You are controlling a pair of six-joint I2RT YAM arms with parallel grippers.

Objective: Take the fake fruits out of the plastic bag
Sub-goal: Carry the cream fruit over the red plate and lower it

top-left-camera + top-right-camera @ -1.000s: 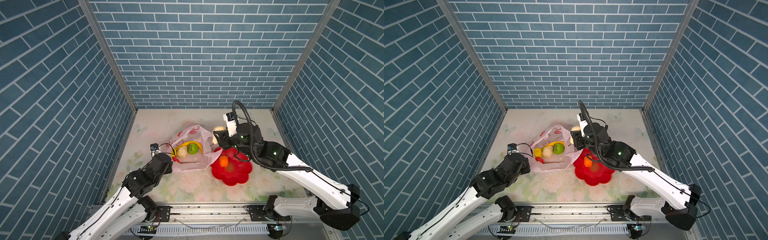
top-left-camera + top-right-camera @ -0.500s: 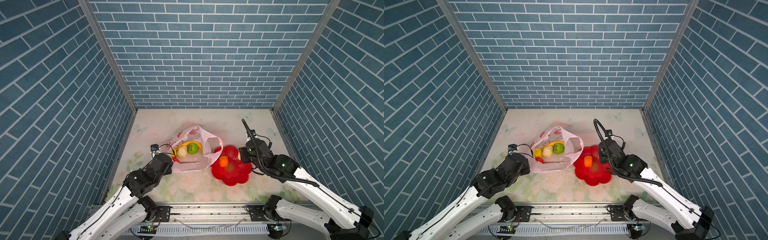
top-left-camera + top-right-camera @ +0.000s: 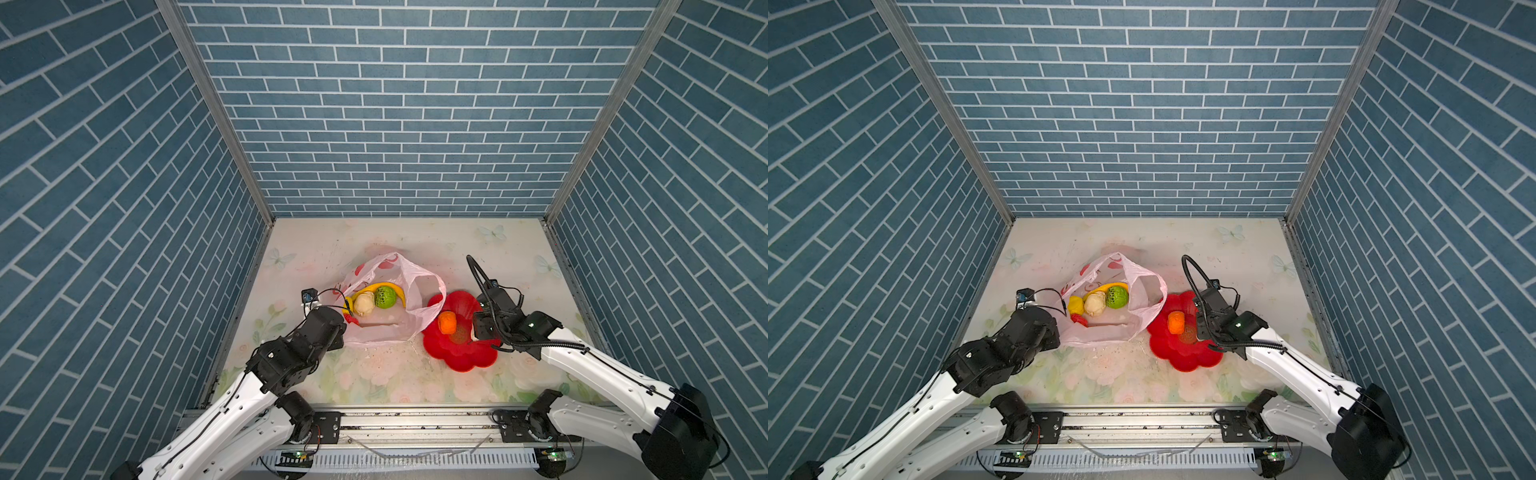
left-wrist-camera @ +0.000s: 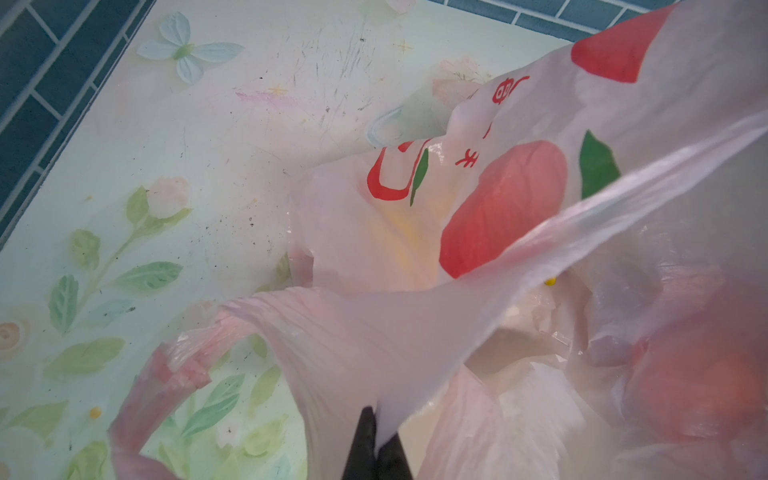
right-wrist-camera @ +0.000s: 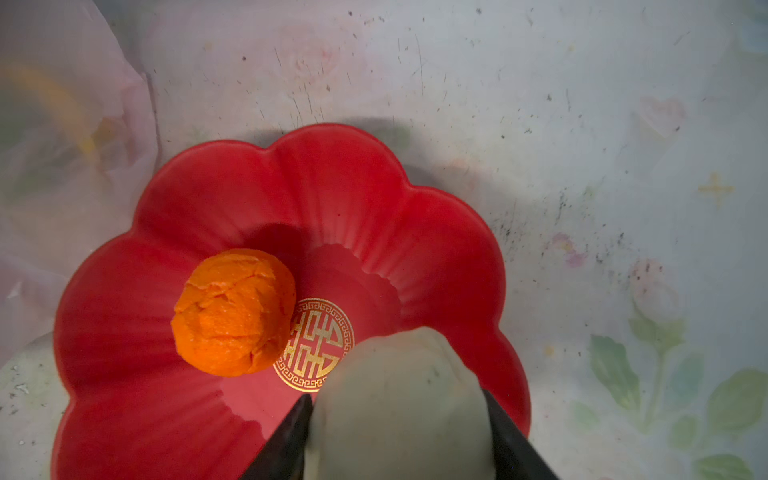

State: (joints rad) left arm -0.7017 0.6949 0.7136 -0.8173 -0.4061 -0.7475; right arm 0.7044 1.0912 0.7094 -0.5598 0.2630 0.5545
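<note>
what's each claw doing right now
left claw: closed, pinching the plastic bag
right claw: closed on a cream fruit over the red dish

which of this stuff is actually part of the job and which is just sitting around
Job: plastic bag, pinched by left fingers; inside it banana, green fruit, cream fruit, yellow fruit, red fruit; orange fruit, already out; second cream fruit between right fingers; red flower-shaped dish, where the fruits go.
Just there: floral table cover.

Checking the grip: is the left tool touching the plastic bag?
Touching. The left wrist view shows the left tool pinching a fold of the plastic bag, jaws shut on the film.
</note>
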